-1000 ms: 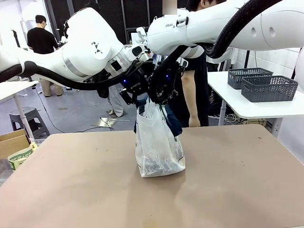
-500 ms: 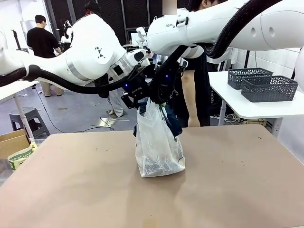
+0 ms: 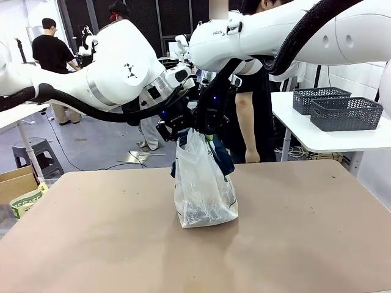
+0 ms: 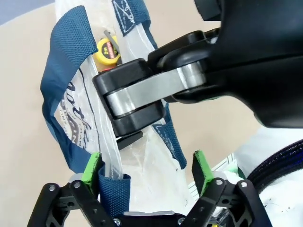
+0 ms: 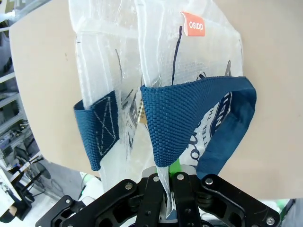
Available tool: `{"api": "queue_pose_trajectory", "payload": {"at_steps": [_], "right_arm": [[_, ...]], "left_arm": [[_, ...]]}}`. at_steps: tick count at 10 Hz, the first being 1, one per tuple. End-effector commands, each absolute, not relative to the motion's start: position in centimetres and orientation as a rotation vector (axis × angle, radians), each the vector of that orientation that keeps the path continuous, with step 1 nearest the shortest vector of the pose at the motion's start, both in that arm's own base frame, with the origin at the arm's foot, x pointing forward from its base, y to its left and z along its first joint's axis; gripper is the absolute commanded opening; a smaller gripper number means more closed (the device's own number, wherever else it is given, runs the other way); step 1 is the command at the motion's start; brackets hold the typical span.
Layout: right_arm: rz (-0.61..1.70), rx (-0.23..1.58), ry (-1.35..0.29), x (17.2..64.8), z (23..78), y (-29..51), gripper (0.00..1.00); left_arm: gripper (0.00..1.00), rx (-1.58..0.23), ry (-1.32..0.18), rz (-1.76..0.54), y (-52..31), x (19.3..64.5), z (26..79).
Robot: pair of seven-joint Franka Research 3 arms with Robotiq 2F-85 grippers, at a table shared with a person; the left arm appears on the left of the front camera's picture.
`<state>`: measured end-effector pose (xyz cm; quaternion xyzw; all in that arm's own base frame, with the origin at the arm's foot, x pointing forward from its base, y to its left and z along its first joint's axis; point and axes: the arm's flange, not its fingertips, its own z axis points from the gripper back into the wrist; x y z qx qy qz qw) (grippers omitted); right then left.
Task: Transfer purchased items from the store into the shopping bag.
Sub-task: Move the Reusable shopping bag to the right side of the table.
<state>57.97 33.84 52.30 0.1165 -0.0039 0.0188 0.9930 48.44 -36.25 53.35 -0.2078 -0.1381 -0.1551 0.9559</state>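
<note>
At the middle of the table stands the shopping bag; the right gripper pinches its top edge by a navy handle, the left gripper gapes wide around the other handle. I judge the left should close only once the strap sits between its pads; then both should pull gently apart.

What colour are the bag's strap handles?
Navy blue strap handles on the shopping bag, clearest in the right wrist view.
</note>
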Motion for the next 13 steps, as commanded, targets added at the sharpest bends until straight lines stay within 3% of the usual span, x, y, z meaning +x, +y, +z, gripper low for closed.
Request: {"api": "queue_pose_trajectory", "payload": {"at_steps": [1,4,13], "right_arm": [[0.042,0.231,-0.019,58.3,52.7,34.2,0.00],[0.046,0.240,-0.017,58.3,52.7,34.1,0.00],[0.060,0.285,-0.020,57.9,53.4,33.0,0.00]], "left_arm": [[0.62,-0.366,-0.301,-0.289,-36.7,48.0,53.2],[0.03,-0.364,-0.310,-0.288,-36.6,47.9,53.5],[0.00,-0.343,-0.328,-0.286,-35.8,47.3,54.2]]}}
